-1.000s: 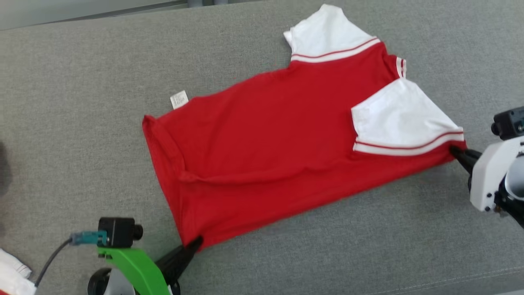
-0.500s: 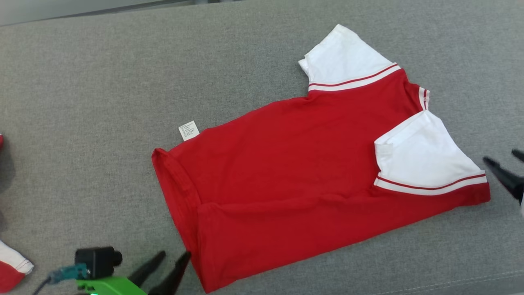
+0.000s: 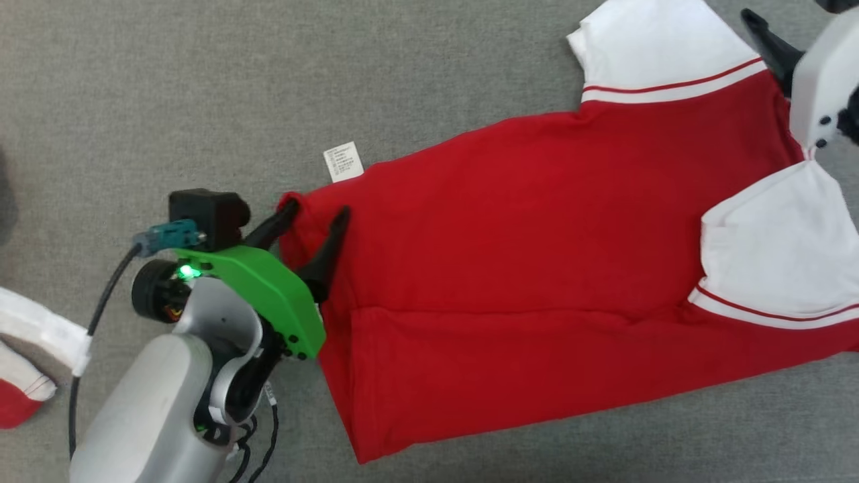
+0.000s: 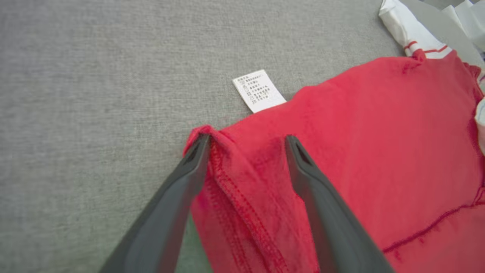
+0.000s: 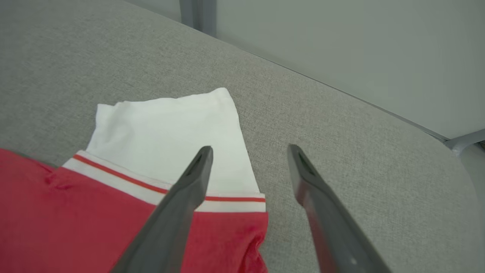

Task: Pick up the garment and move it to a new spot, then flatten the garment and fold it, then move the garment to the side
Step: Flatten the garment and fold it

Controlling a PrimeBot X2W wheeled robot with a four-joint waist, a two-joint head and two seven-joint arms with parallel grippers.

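Note:
The garment [image 3: 523, 241], a red shirt with white sleeves, lies spread on the grey surface with its near long edge folded over. My left gripper [image 3: 312, 225] stands open astride the far hem corner [image 4: 227, 151], one finger on each side of it, beside the white care label [image 4: 259, 91]. My right gripper [image 3: 762, 30] is open at the far white sleeve [image 5: 166, 129]. Its left finger is over the sleeve's edge and its right finger over bare surface. Neither gripper holds anything.
Another white and red piece of cloth [image 3: 27, 362] lies at the left edge of the head view. More white cloth [image 4: 466, 15] lies past the shirt's collar end. A pale wall panel [image 5: 341, 45] runs along the surface's far edge.
Both grippers have opened and let go of the garment's near edge. The left one now stands at the far hem corner, the right one at the far sleeve. The head camera has shifted.

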